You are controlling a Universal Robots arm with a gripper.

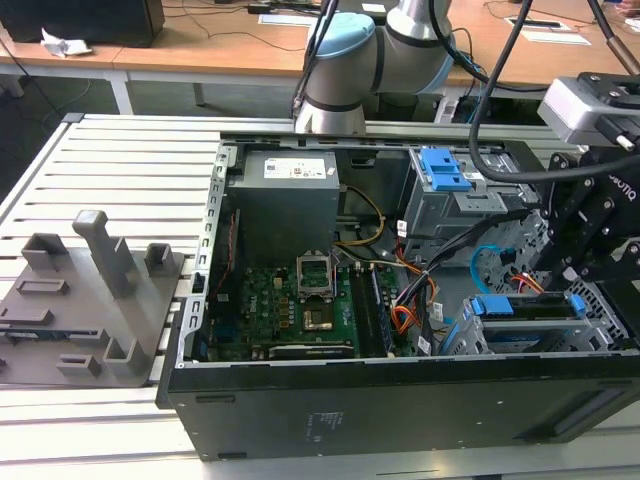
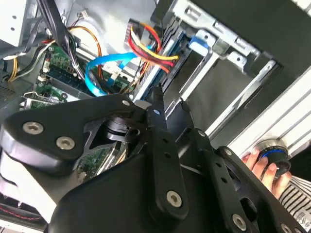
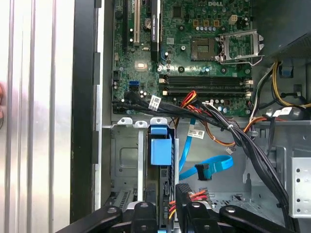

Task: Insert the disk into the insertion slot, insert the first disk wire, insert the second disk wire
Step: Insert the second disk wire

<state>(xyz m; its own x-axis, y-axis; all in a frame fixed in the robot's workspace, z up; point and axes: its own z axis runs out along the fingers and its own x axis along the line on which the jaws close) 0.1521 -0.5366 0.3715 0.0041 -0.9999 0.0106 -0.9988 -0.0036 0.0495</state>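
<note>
Directly beneath my gripper (image 3: 167, 206), the disk (image 3: 160, 151) sits edge-up in the insertion slot (image 3: 127, 160), long axis running away from me. My fingers are clear of the power connector at its rear; the second disk wire (image 3: 214, 165) loops just beside.

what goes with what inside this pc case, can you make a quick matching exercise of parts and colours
Parts:
1. second disk wire
2. latch on the tall drive bay
3. motherboard
4. case side wall nearest the exterior camera

Colours:
A. black
B. green
C. glossy light blue, curved in a loop
D. bright blue plastic with two square tabs

Pairs: 1-C, 2-D, 3-B, 4-A
</note>
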